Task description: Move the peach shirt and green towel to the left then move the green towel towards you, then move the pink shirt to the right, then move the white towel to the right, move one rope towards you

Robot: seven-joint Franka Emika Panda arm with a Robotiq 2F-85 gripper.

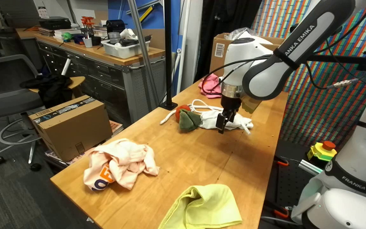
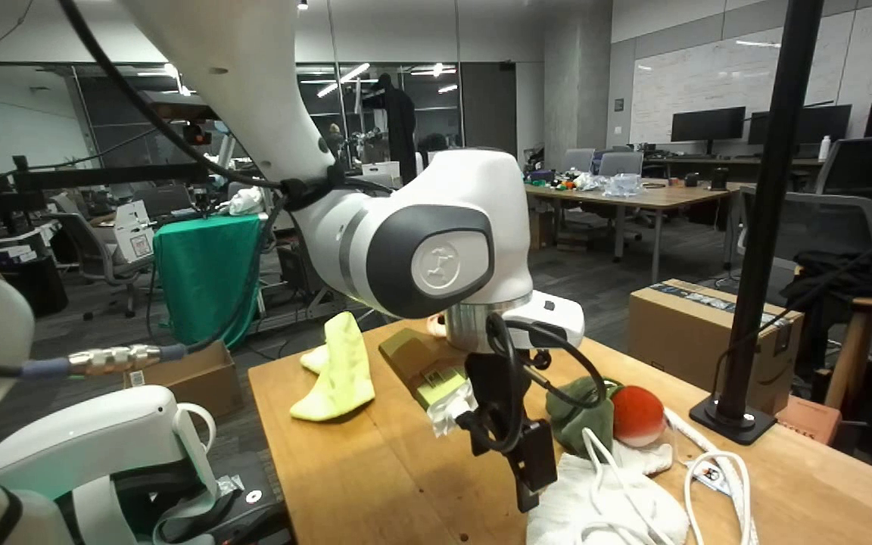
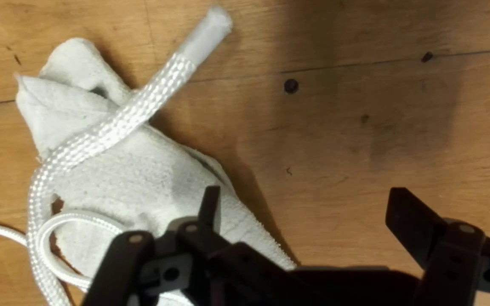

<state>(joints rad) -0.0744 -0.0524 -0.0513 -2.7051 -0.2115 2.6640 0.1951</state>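
The gripper (image 3: 304,206) hung above the table (image 3: 338,140), fingers apart. In the wrist view, the white towel (image 3: 143,178) lay partly behind one finger, white rope (image 3: 143,102) draped across it.

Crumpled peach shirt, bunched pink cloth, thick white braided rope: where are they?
Crumpled peach shirt (image 1: 122,163), in an exterior view: on its middle folds.
Bunched pink cloth (image 1: 211,82), in an exterior view: on its middle.
Thick white braided rope (image 3: 100,137), in the wrist view: on its braided length.
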